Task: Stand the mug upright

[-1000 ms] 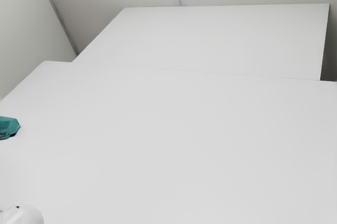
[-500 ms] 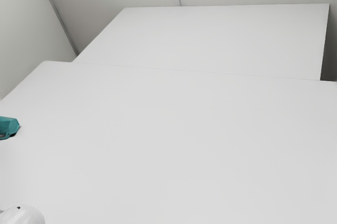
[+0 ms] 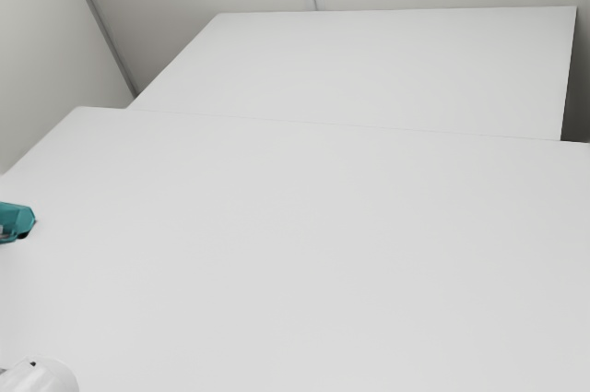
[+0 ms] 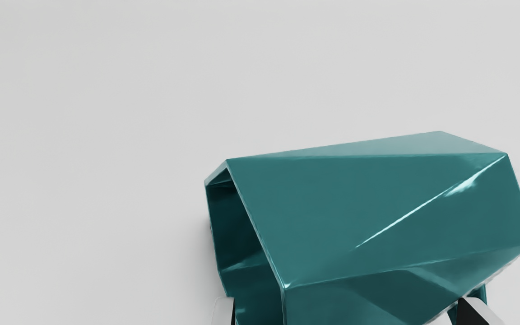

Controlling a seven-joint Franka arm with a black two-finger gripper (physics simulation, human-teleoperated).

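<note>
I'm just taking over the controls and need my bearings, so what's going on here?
The robot arm is working on the teal mug, which is tipped on its side over the white table, with its mouth facing sideways. The gripper is at the mug with its fingers wide apart, one by the open mouth and the other toward the base end. I can't confirm a grip from here. The mug is not yet upright.

Teal faceted mug (image 4: 377, 194), lying on its side on pale tabletop (image 4: 106, 113); open mouth dark inside, bright streak along one facet. Gripper (image 4: 348, 311): fingertips wide apart, one beside mouth, other near base end.
</note>
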